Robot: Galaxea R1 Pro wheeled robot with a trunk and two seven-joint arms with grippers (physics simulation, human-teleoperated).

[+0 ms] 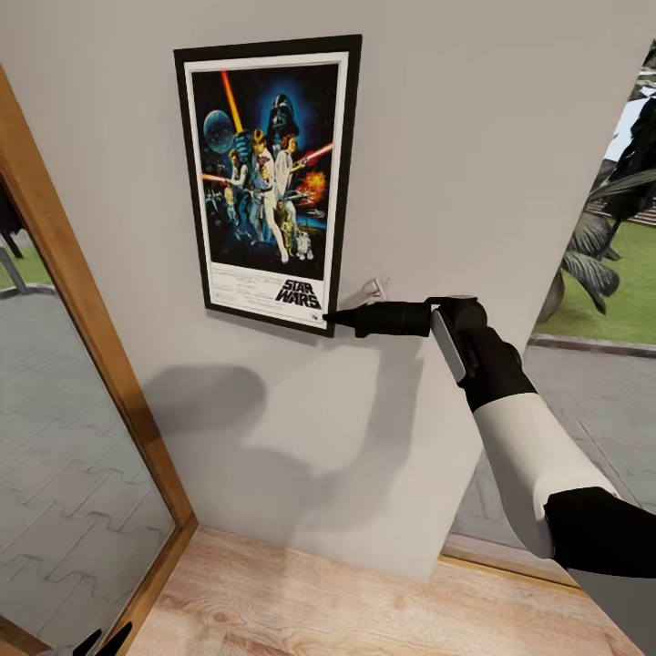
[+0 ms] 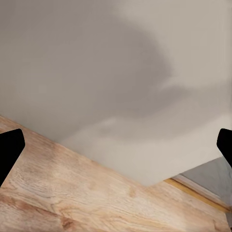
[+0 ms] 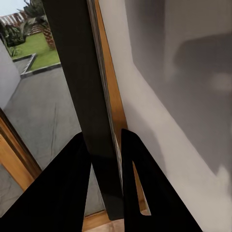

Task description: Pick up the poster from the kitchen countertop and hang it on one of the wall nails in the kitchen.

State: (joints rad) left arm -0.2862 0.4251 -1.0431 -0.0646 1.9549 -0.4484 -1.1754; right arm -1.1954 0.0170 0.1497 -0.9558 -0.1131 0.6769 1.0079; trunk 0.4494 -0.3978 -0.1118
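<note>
- Far left: a wood-framed glass door (image 1: 87, 383) gives onto grey paving outside; the wooden floor (image 1: 310, 601) runs along the foot of the wall.
- Low at the left, the left claw (image 2: 116, 145) hangs over the floor near the wall's base; its two dark fingertips (image 2: 10, 147) sit at opposite edges of the left wrist view, wide apart, with nothing between them.
- Centre-left: the poster (image 1: 267, 178) is up against the pale wall (image 1: 474, 137), upright with a slight tilt; whether it already hangs from a nail I cannot tell, since none shows behind it.
- It looks light, thin and rigid, a flat framed panel; the smooth black frame (image 3: 84, 96) is probably slippery, and a hold at one corner gives little control over swing, so it may pivot or slide.
- A firmer hold would likely be along the lower edge or mid-side of the frame, never on the printed face.
- Just right of the poster's lower corner, a small grey fitting (image 1: 374, 290) juts from the wall; too small to identify.
- Right: the right claw (image 1: 330, 318) is pinched on the poster's lower right corner; in the right wrist view its fingers (image 3: 63, 193) clamp the frame edge-on.
</note>
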